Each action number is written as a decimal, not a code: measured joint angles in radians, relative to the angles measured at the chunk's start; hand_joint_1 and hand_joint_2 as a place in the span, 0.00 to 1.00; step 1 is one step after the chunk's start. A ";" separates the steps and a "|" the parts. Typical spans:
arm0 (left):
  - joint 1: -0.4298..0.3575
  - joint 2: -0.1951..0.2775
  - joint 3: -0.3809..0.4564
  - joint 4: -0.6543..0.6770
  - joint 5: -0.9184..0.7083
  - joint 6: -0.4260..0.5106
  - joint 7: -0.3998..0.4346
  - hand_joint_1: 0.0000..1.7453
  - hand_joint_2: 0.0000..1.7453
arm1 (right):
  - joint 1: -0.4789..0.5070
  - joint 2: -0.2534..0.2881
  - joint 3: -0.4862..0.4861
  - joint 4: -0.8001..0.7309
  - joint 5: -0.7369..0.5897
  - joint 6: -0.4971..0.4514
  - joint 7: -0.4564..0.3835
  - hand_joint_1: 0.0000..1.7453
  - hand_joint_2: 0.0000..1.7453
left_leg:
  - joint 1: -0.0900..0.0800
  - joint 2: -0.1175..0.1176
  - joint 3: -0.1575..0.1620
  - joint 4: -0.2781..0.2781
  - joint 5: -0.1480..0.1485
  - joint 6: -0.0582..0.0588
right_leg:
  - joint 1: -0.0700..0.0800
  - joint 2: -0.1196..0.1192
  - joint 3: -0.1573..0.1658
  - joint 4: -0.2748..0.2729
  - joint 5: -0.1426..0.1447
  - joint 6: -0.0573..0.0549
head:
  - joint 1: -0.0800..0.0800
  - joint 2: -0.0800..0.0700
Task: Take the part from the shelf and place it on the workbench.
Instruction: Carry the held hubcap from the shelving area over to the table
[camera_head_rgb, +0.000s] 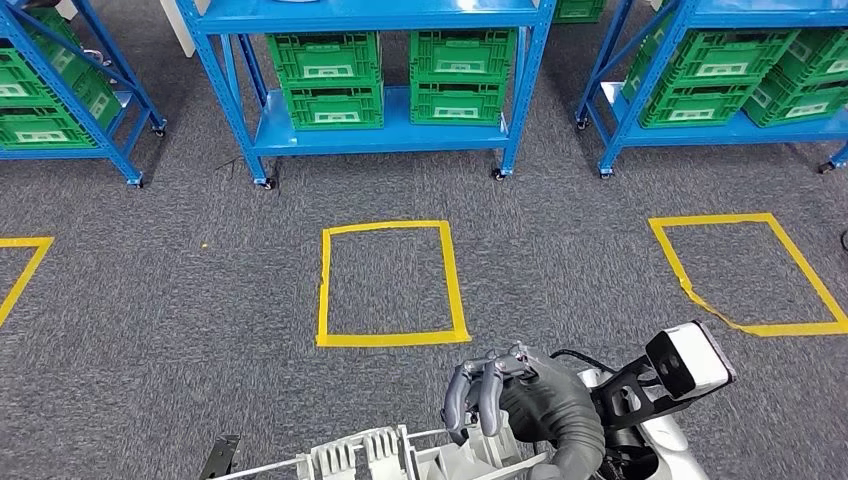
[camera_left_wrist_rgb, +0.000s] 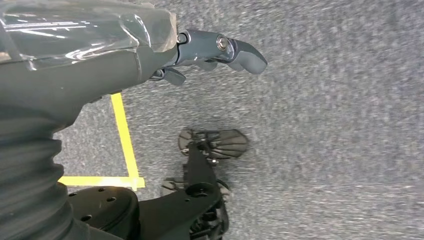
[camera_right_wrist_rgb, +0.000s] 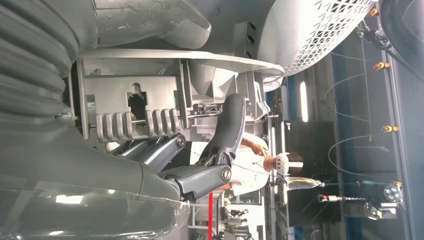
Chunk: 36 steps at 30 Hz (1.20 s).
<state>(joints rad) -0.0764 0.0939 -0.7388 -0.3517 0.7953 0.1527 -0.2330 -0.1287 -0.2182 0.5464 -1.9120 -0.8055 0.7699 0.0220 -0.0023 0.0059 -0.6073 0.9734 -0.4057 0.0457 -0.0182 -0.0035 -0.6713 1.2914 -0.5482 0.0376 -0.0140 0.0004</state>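
The part (camera_head_rgb: 375, 455) is a light grey plastic moulding with ribs and slots, at the bottom edge of the head view. My right hand (camera_head_rgb: 520, 405) grips it from the right, dark fingers curled over its top edge. In the right wrist view the part (camera_right_wrist_rgb: 132, 107) lies close against the palm, with a finger (camera_right_wrist_rgb: 229, 127) hooked across it. My left hand (camera_left_wrist_rgb: 210, 55) hangs over the grey carpet and holds nothing, its thumb stretched out.
Blue wheeled shelves (camera_head_rgb: 400, 135) with green crates (camera_head_rgb: 330, 80) stand ahead, with more shelving (camera_head_rgb: 720, 125) to the right and left. Yellow tape squares (camera_head_rgb: 390, 285) mark the grey carpet between me and the shelves. A person (camera_right_wrist_rgb: 260, 162) stands in the right wrist view's background.
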 joint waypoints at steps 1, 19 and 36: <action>0.000 0.000 0.000 0.000 0.000 0.000 -0.001 0.00 1.00 | 0.000 0.000 -0.001 0.000 0.003 0.000 -0.003 1.00 1.00 | 0.000 0.000 -0.019 0.005 0.012 -0.002 | 0.000 0.000 0.044 -0.044 0.022 0.008 | 0.000 0.000; 0.012 0.000 0.016 -0.003 -0.001 0.002 -0.005 0.00 1.00 | -0.002 0.011 -0.002 -0.005 0.016 -0.002 -0.011 1.00 1.00 | 0.009 -0.007 0.079 0.082 -0.074 -0.044 | 0.012 -0.003 0.089 -0.313 0.119 -0.038 | -0.004 0.000; 0.013 -0.006 0.019 -0.003 -0.020 -0.006 -0.006 0.00 1.00 | -0.006 0.011 -0.002 -0.002 0.028 -0.005 -0.034 1.00 1.00 | -0.003 -0.001 0.027 0.014 -0.028 -0.024 | 0.011 0.002 0.146 -0.310 0.057 -0.020 | 0.000 0.000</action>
<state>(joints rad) -0.0638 0.0875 -0.7197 -0.3548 0.7753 0.1469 -0.2392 -0.1350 -0.2075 0.5439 -1.9141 -0.7775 0.7648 -0.0117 -0.0051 0.0046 -0.5806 0.9878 -0.4336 0.0215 -0.0070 -0.0018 -0.5258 0.9816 -0.4913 0.0174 -0.0145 0.0004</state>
